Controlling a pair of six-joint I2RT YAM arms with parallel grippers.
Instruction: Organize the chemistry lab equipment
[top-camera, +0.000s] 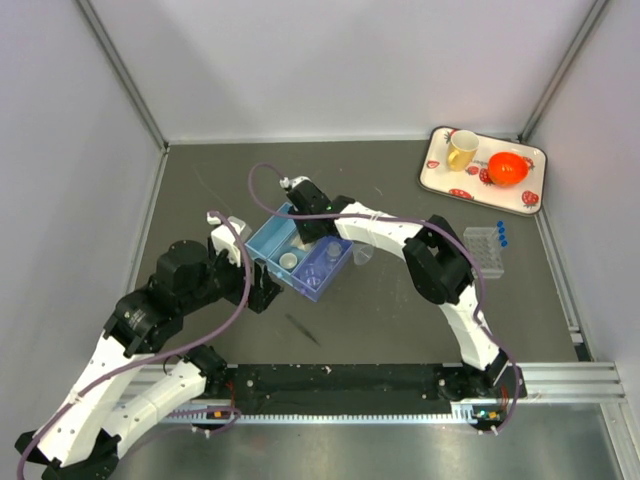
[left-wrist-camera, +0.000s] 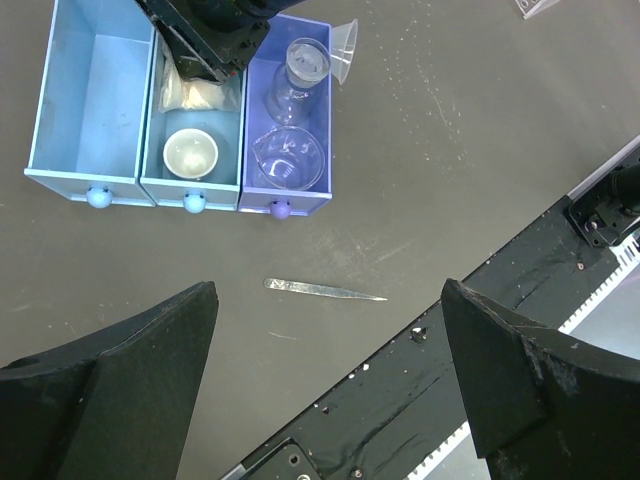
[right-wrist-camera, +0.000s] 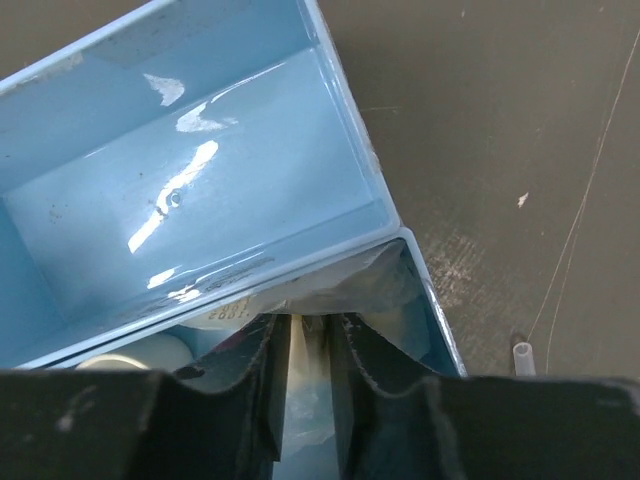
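Note:
The blue three-compartment tray (top-camera: 272, 240) lies mid-table. Its middle compartment holds the small bag of white material (left-wrist-camera: 200, 95) and a small white dish (left-wrist-camera: 190, 153). My right gripper (top-camera: 312, 232) reaches down into that compartment. In the right wrist view its jaws (right-wrist-camera: 308, 335) stand narrowly apart, open, with the bag's top (right-wrist-camera: 305, 400) in the gap. The darker end compartment holds a clear flask (left-wrist-camera: 296, 75) and a tiny beaker (left-wrist-camera: 290, 160). The clear funnel (left-wrist-camera: 343, 50) lies beside the tray. My left gripper (left-wrist-camera: 328, 335) hovers wide open and empty nearer the front.
A pair of metal tweezers (left-wrist-camera: 325, 290) lies on the table under my left gripper. The clear tube rack (top-camera: 487, 250) with blue-capped tubes (top-camera: 500, 233) stands at the right. A strawberry-patterned tray (top-camera: 436, 176) at the back right carries a yellow mug (top-camera: 461, 150) and an orange bowl (top-camera: 508, 168).

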